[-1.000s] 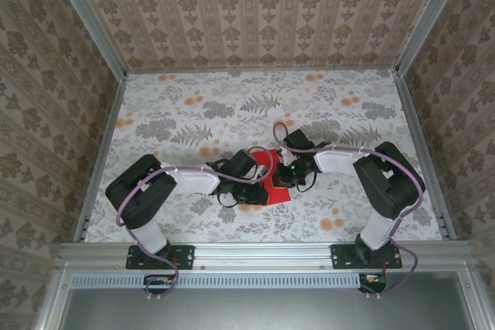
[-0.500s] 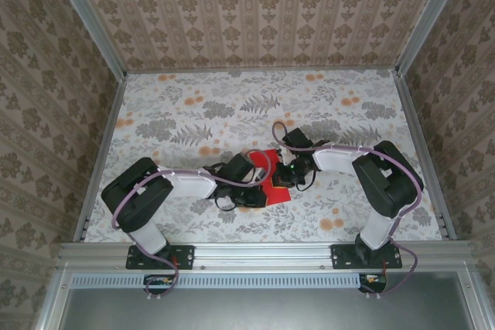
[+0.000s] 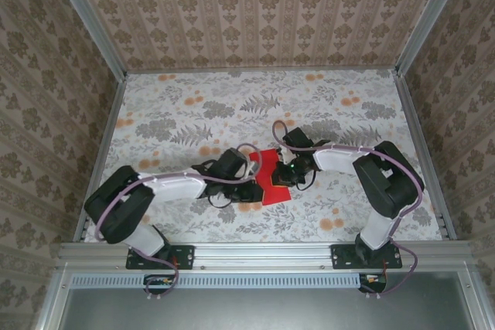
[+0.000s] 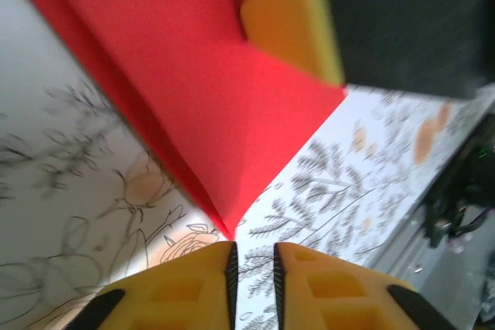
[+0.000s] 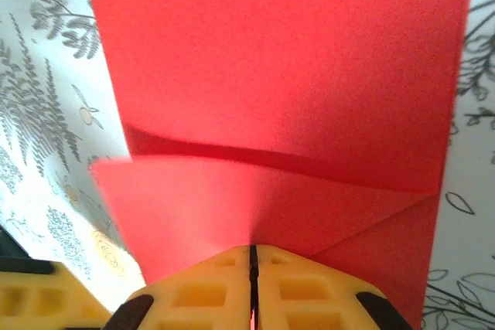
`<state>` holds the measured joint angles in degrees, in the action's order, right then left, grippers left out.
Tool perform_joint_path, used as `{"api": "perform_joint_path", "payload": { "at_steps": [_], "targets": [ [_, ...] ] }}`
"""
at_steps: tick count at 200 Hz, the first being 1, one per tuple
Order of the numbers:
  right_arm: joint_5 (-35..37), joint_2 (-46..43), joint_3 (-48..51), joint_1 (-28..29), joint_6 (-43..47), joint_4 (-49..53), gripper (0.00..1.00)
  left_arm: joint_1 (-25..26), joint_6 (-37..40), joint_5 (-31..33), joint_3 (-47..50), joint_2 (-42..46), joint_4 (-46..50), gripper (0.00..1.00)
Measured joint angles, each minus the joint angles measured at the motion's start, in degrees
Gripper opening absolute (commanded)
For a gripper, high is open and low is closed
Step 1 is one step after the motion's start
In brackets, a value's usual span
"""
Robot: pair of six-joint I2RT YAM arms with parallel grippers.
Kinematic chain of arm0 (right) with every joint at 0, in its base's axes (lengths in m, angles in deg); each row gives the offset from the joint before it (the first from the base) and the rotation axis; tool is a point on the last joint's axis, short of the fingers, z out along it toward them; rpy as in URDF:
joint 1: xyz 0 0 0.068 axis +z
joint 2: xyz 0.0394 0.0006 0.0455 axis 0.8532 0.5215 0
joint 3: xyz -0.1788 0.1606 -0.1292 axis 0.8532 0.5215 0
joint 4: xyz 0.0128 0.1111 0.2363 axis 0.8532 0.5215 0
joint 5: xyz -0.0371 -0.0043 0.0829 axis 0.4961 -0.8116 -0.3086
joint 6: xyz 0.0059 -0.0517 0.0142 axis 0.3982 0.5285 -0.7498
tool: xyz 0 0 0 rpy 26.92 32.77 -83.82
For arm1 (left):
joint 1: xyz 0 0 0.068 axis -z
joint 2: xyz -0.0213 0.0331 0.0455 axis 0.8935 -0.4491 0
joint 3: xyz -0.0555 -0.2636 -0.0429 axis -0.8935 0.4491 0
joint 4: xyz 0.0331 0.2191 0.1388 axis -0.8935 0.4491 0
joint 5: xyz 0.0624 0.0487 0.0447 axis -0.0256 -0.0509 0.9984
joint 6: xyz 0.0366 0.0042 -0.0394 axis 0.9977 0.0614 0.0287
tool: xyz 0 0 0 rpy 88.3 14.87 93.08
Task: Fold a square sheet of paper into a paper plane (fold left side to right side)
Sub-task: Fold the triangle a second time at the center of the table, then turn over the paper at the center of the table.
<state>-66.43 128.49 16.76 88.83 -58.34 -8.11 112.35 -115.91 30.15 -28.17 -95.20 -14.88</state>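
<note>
Square sheet of paper (image 3: 273,189): bright red and partly folded. It sits near the middle of the desk, a little toward the near edge, between the two pincers. The right wrist view shows a flap laid over the lower layer, with a slanting crease and a shadow under its edge.
Right pincer (image 5: 252,256): jaws pressed together on the near edge of the red flap, with a sliver of red in the seam.
Left pincer (image 4: 254,256): jaws a narrow slit apart, gripping nothing. A pointed corner of the paper ends just above the slit; whether that corner touches the cloth cannot be told.
Desk (image 3: 232,106): covered by a pale tablecloth printed with grey leaves and orange flowers.
Room: beige wallpapered panels (image 3: 255,13) with a brown ornament close in three sides.
Near edge: an aluminium rail (image 3: 263,253) carries both arm bases.
Arms: the left arm (image 3: 166,185) and right arm (image 3: 348,160), white and black, reach inward and meet at the paper.
In the way: from above, the black pincer bodies cover much of the sheet. In the left wrist view, the right pincer's yellow pad (image 4: 290,17) hides the paper's upper right.
</note>
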Motion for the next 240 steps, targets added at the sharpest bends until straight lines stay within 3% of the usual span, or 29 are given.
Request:
{"api": "perform_joint_path", "payload": {
  "at_steps": [40, 87, 108, 127, 145, 171, 240],
  "targets": [
    [4.35, -7.65, 1.11, -0.15, 0.66, -1.57, 0.39, -6.8, 1.86, 0.0, -0.02, 4.37, -0.61, 0.48],
    [9.75, -14.58, 5.07, -1.7, 0.02, -5.88, 0.71, -7.98, 3.34, -2.58, -2.71, -3.61, -2.56, 0.5],
    [10.34, -15.58, 6.38, -2.05, -0.46, -7.19, 0.79, -7.98, 3.67, -3.76, -4.13, -7.15, -3.93, 0.47],
    [10.29, -15.63, 7.02, -2.16, -0.57, -7.69, 0.81, -7.98, 4.39, -4.52, -5.31, -9.44, -4.7, 0.36],
    [10.03, -15.63, 7.5, -2.16, -0.66, -7.72, 0.81, -7.98, 4.9, -4.94, -6.25, -10.58, -4.98, 0.19],
    [9.05, -15.63, 7.98, -2.16, -0.68, -7.8, 0.74, -7.98, 5.84, -4.74, -6.45, -10.71, -4.98, 0.05],
    [4.07, -15.04, 10.64, -2.16, -2.71, -10.58, 0.69, -7.98, 6.34, -1.9, -4.85, -7.63, -4.44, 0.01]
  ]
}}
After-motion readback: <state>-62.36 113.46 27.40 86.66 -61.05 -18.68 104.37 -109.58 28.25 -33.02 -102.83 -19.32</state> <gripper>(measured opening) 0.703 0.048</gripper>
